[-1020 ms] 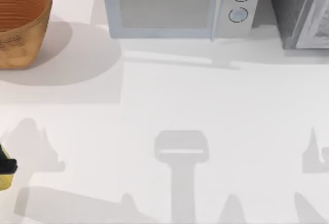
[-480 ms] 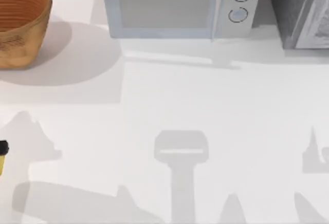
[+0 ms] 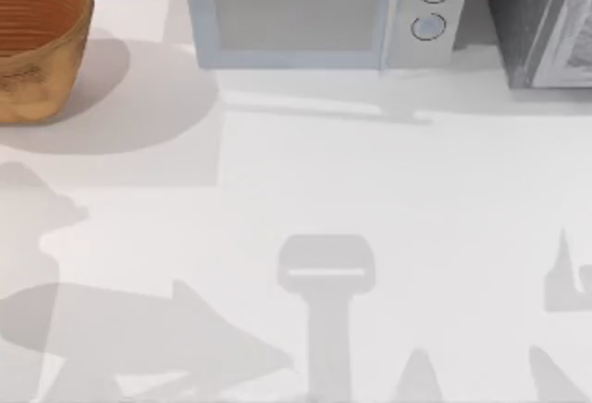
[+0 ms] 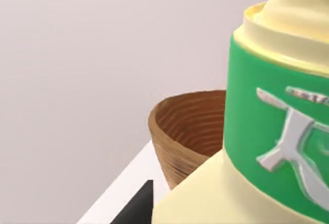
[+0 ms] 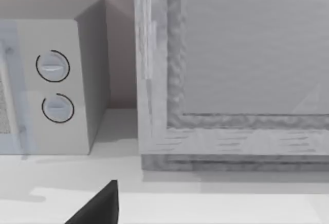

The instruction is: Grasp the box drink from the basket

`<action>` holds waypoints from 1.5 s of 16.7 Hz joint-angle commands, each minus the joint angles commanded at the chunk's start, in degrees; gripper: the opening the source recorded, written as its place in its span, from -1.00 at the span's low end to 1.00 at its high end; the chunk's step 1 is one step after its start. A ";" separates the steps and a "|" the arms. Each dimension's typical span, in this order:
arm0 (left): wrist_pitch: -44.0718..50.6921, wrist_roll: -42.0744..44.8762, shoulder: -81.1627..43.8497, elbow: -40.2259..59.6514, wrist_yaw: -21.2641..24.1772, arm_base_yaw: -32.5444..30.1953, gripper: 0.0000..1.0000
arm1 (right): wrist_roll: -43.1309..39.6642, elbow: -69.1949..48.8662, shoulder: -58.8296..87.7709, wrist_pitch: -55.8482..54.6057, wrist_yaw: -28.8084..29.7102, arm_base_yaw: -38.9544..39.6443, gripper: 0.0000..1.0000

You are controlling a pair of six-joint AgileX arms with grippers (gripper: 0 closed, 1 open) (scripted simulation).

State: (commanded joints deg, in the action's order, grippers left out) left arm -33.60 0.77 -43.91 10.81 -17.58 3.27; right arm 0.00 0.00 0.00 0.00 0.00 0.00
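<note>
One cream box drink (image 4: 267, 147), green band, close before wicker basket (image 4: 187, 131); end effector grip unclear.

1. The table (image 3: 388, 200) lies bare across its middle and front — open room for a gripper.
2. The basket (image 3: 37, 38) stands at the far left corner.
3. The microwave (image 3: 319, 10) blocks the far edge; just right of it stands a grey cabinet (image 3: 546, 19) — a narrow gap between them.
</note>
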 joint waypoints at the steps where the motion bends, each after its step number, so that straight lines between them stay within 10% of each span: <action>1: -3.14 0.07 -4.12 1.01 -1.65 0.29 -1.00 | 0.00 0.00 0.00 0.00 0.00 0.00 1.00; 10: -21.09 0.44 -27.72 6.77 -11.10 1.96 -1.00 | 0.00 0.00 0.00 0.00 0.00 0.00 1.00; 25: -36.98 0.45 -45.88 8.89 -7.27 5.50 -1.00 | 0.00 0.00 0.00 0.00 0.00 0.00 1.00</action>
State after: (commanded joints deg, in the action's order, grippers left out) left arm -70.58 1.23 -89.79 19.70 -24.85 8.77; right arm 0.00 0.00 0.00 0.00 0.00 0.00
